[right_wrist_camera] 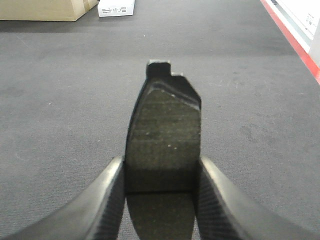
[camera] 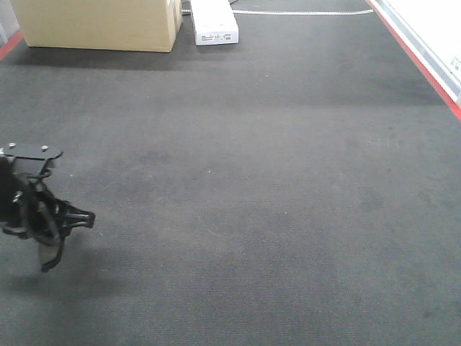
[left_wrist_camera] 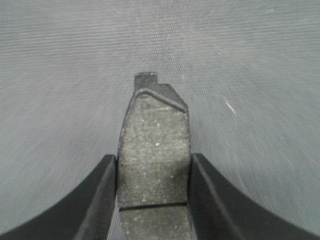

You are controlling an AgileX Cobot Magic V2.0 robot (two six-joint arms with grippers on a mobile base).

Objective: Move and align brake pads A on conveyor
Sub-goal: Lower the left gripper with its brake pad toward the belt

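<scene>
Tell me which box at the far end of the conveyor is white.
The small flat box, lying right of the bigger brown cardboard box.

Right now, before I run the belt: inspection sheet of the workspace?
Surface: conveyor, dark felt-like belt, red strip on its right edge.
Job's things: two brake pads seen, left pad and right pad, both held; none seen lying on the belt.
Clutter: cardboard box and white box at the far end.
Hands: left hand and right hand each shut on a pad.
Cables: black loops at the left hand; pale line far off, cannot tell what.
Surroundings: pale surface beyond the red strip.
</scene>
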